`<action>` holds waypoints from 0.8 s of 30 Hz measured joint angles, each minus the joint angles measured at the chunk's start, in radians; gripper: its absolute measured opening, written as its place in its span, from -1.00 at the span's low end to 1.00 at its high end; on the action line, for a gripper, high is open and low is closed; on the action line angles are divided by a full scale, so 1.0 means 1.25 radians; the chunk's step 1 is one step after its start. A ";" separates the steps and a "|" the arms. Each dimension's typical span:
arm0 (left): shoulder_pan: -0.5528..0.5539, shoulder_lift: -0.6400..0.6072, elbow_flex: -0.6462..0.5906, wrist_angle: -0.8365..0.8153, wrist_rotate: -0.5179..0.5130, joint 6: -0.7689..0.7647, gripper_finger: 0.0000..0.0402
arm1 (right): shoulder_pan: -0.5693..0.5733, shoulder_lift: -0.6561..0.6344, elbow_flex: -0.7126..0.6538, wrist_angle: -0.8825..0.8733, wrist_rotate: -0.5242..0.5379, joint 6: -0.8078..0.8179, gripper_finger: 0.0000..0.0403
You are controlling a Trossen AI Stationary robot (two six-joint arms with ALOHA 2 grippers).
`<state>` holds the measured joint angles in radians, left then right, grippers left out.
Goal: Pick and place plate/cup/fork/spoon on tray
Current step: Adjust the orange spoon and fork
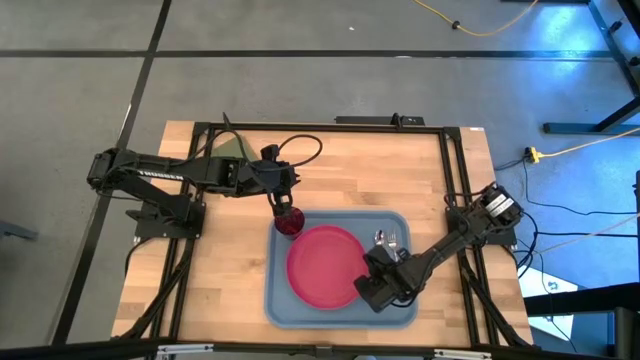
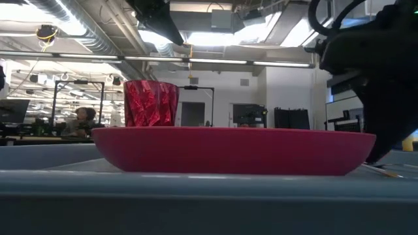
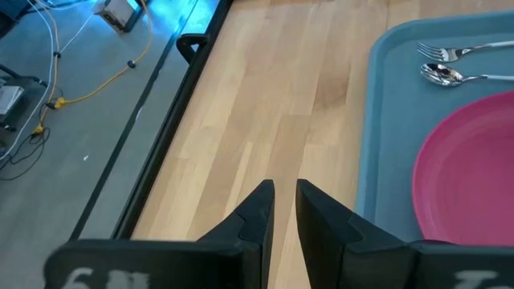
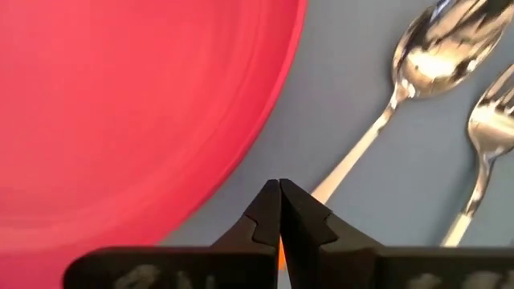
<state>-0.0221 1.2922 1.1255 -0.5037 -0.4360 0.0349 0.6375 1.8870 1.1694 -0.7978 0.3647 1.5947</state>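
The light blue tray (image 1: 400,226) lies on the wooden table. On it rest the pink-red plate (image 1: 325,265), the dark red cup (image 1: 290,222) upright at its far left corner, and the fork (image 4: 494,120) and spoon (image 4: 438,56) side by side to the plate's right. My right gripper (image 4: 280,186) is shut, pointing steeply down over the spoon's handle (image 4: 353,148). My left gripper (image 3: 285,186) hangs high over the tray's far left corner, just above the cup, which its own wrist view does not show. A narrow gap shows between its fingers, with nothing in it. My right gripper's shut fingertips stand right over the spoon's handle (image 4: 321,186), which runs slantwise under them; an orange sliver shows behind the tips. Whether they touch or pinch it, I cannot tell. The spoon's bowl lies on the tray beside the fork.
A dark green pad (image 1: 228,148) lies at the table's far left under the left arm. Black frame rails (image 1: 455,180) run along the table's sides. Bare wood (image 1: 360,170) stretches beyond the tray's far edge and to its left (image 1: 225,280).
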 joint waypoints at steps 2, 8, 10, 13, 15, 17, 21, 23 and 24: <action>0.000 0.000 0.000 0.000 0.000 0.000 -0.77 | 0.005 0.000 0.000 -0.001 -0.010 0.016 -0.96; 0.000 0.000 0.000 0.000 0.000 0.000 -0.77 | 0.017 -0.001 0.000 -0.009 -0.022 0.041 -0.96; 0.000 0.000 0.000 0.000 0.000 0.000 -0.77 | 0.017 -0.001 0.000 -0.009 -0.023 0.042 -0.96; 0.000 0.000 0.000 0.000 0.000 0.000 -0.77 | 0.017 -0.002 0.000 -0.010 -0.042 0.043 -0.96; 0.000 0.000 0.000 0.000 0.000 0.000 -0.77 | 0.017 -0.002 0.000 -0.010 -0.043 0.043 -0.96; 0.000 0.000 0.000 0.000 0.000 0.000 -0.77 | 0.017 -0.002 0.000 -0.010 -0.045 0.043 -0.96; 0.000 0.000 0.000 0.000 0.000 0.000 -0.77 | 0.016 -0.002 0.000 -0.010 -0.066 0.044 -0.96; 0.000 0.000 0.000 0.000 0.000 0.000 -0.77 | 0.016 -0.002 0.001 -0.012 -0.074 0.044 -0.96; 0.000 0.000 0.000 0.000 0.000 0.000 -0.77 | 0.016 -0.002 0.001 -0.013 -0.077 0.044 -0.96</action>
<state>-0.0219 1.2922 1.1255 -0.5037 -0.4358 0.0353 0.6579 1.8851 1.1702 -0.8138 0.2682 1.6493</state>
